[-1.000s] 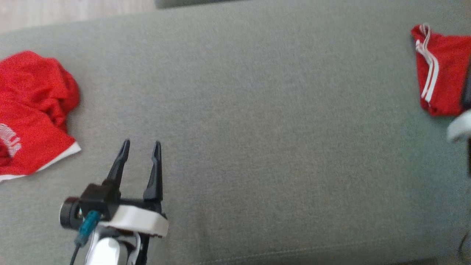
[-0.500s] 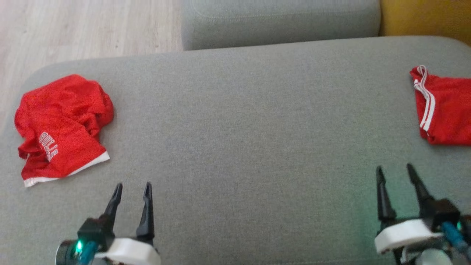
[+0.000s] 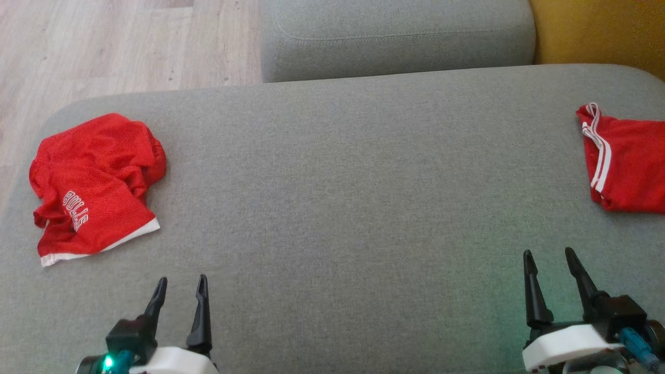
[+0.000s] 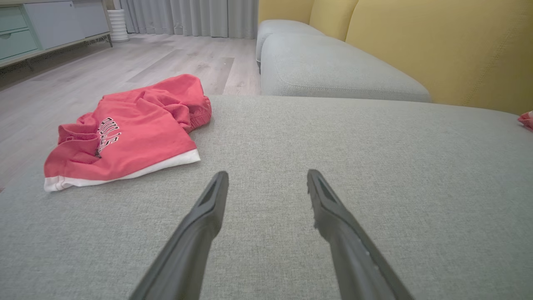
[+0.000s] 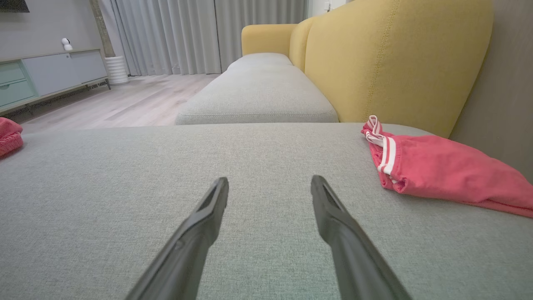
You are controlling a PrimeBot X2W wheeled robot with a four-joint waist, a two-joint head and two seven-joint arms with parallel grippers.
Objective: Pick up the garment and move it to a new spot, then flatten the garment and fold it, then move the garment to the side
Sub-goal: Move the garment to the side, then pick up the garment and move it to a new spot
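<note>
A crumpled red garment [image 3: 93, 184] with white lettering and a white hem lies at the cushion's far left, also seen in the left wrist view [image 4: 129, 131]. A second red garment [image 3: 628, 166] with white stripes lies folded at the right edge, close to the right gripper's side [image 5: 441, 171]. My left gripper [image 3: 182, 280] stands open at the lower left, short of the crumpled garment, its fingers apart over bare cushion [image 4: 267, 175]. My right gripper [image 3: 549, 253] is open at the lower right, nothing between its fingers [image 5: 270, 180].
Everything lies on a wide grey sofa cushion [image 3: 353, 197]. A second grey cushion [image 3: 395, 36] adjoins it at the back, with a yellow backrest [image 5: 391, 62] on the right. Wooden floor [image 3: 104, 47] lies beyond the cushion's left edge.
The head camera has swung, bringing the far cushion and floor into sight. Both grippers have drawn back toward the near edge, away from the two garments, and stay open.
</note>
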